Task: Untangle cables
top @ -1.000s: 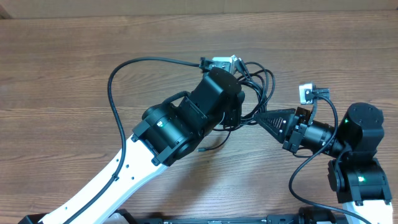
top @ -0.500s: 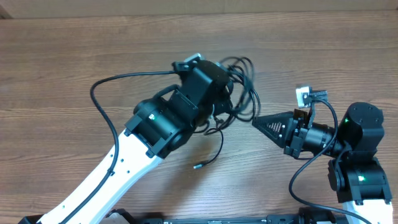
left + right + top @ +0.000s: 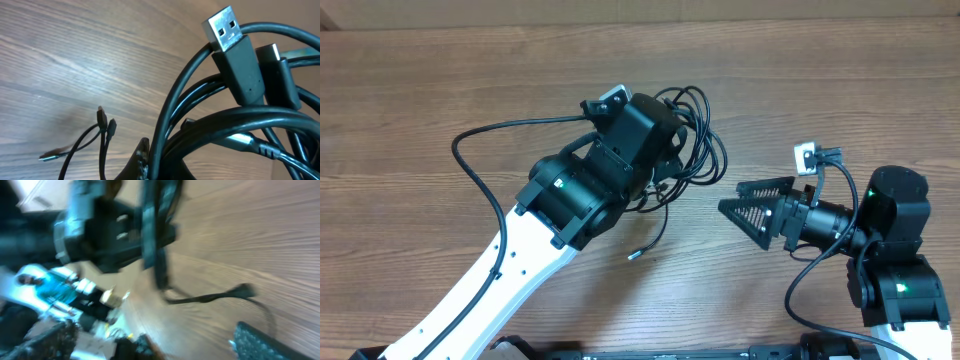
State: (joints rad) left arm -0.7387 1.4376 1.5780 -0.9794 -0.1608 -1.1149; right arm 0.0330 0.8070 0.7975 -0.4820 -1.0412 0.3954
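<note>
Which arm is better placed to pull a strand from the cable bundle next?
Probably right: the right gripper is open, empty and points at the cables from nearby, while the left gripper is shut on them, busy holding.

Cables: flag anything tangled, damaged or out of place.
The cables form one knotted bundle of crossing loops, hanging from the shut left gripper. One thin strand with a plug end dangles loose below it. The open right gripper stands clear of them. No damage shows.

We're in a robotics lab by the look of it: bare wood-grain tabletop, one white-and-black robot arm on the left, a second arm right, green status lights glowing.
</note>
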